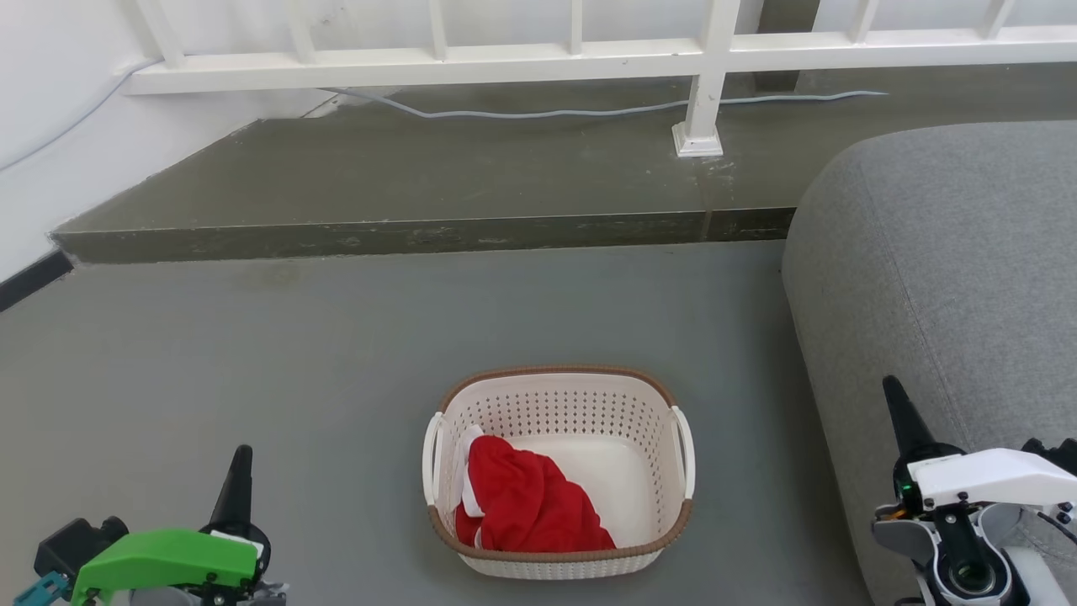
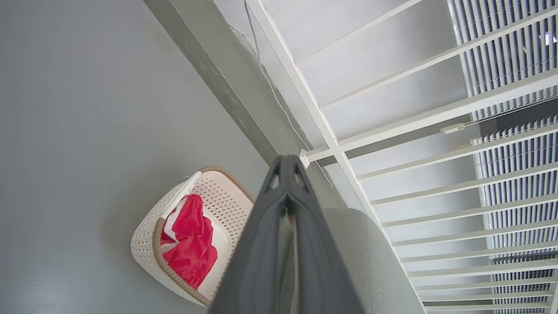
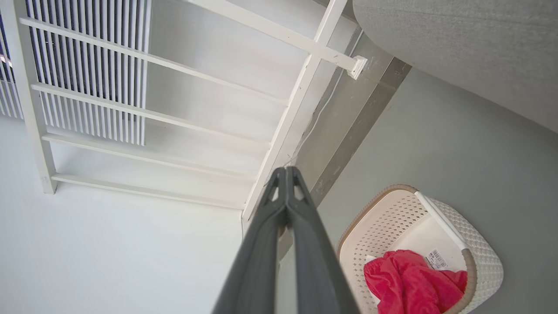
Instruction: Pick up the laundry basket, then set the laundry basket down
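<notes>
The laundry basket [image 1: 580, 404] stands on the grey floor in the lower middle of the head view, cream-white with perforated walls, a brown rim and white side handles. A red garment [image 1: 526, 501] lies inside it. The basket [image 2: 152, 235] appears left of the fingers in the left wrist view, and the basket [image 3: 392, 218] lies at the lower right in the right wrist view. My left gripper [image 1: 239, 471] is at the lower left, shut and empty, well left of the basket. My right gripper [image 1: 900, 412] is at the lower right, shut and empty, beside the sofa.
A grey sofa [image 1: 951, 278] fills the right side, close to the basket. A raised concrete step [image 1: 421, 236] runs across behind, with a white railing [image 1: 707, 76] and a cable [image 1: 547, 111] on it. A white wall [image 1: 50, 151] stands at the left.
</notes>
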